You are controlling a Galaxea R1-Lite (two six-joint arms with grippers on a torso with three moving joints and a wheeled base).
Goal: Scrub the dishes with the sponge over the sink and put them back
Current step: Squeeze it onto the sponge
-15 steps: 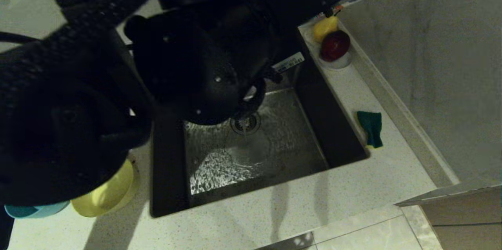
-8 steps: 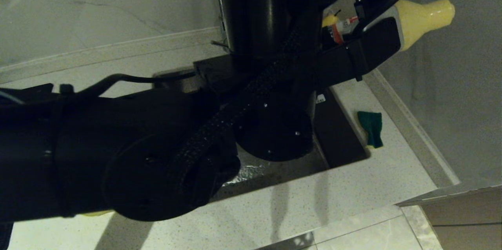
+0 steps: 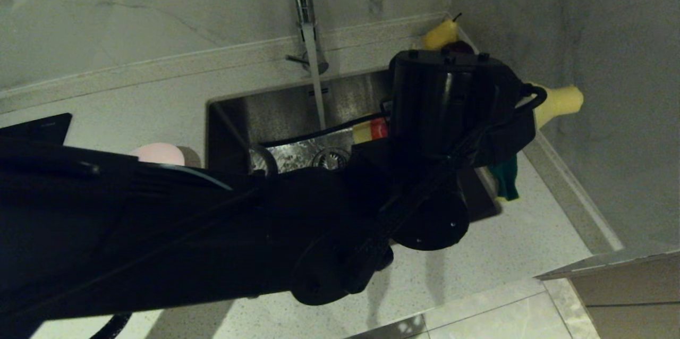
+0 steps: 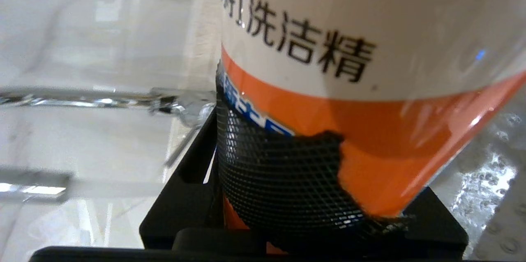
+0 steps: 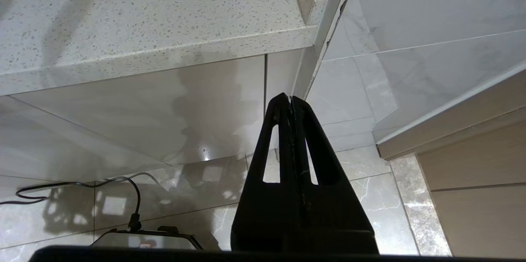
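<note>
Clamped around a white-and-orange plastic dish-soap bottle (image 4: pixel 361 102) with a pale yellow neck, the mesh-padded fingers (image 4: pixel 279 180) of the left gripper (image 3: pixel 531 116) hold it tipped on its side, over the far-right corner of the large square stainless steel sink (image 3: pixel 297 110), with the neck pointing out past that corner toward the wall. Water runs from the tall chrome faucet (image 3: pixel 304 4) down into the sink near its round drain strainer (image 3: pixel 330 157). A small rectangular sponge (image 3: pixel 507 182) with a dark green scouring layer lies on the speckled white stone counter (image 3: pixel 520 232) just beside the sink's right rim, half hidden under the left arm. Of the dishes, only the small round pale pink plastic bowl (image 3: pixel 156 153) shows, on the counter left of the sink; the others, if present, are behind the arm. Below the counter's front edge the right gripper (image 5: pixel 291 102) hangs parked, its fingers pressed together on nothing. The step in hand looks like soaping up before any scrubbing: the bottle seems bound for the sponge. The next move would call for bringing the neck over the green pad, tilting it downward and squeezing gently, since a hard squeeze could spill soap across the counter.
</note>
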